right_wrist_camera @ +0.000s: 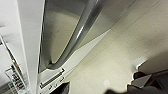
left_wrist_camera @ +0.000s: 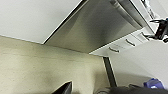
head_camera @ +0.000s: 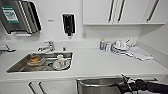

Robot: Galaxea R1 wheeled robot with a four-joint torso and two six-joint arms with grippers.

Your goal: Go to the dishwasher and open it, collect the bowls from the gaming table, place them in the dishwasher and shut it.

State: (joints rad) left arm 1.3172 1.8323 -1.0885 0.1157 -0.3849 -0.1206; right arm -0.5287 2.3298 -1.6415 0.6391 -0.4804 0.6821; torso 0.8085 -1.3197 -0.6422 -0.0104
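Right arm's dark tool (head_camera: 125, 81) sits at lower right of the head frame, just at the top edge of the brushed stainless-steel dishwasher front (head_camera: 100, 86), which occupies the lower centre below the white tabletop (head_camera: 100, 62). Finger state: cannot tell. Dishwasher's steel bar handle (right_wrist_camera: 75, 37) runs diagonally close through the right wrist frame. Steel sink (head_camera: 41, 62) with dishes lies at left centre; stacked white dishes (head_camera: 120, 46) stand at upper right. Left wrist frame shows the steel front slanting above pale floor (left_wrist_camera: 37, 67).
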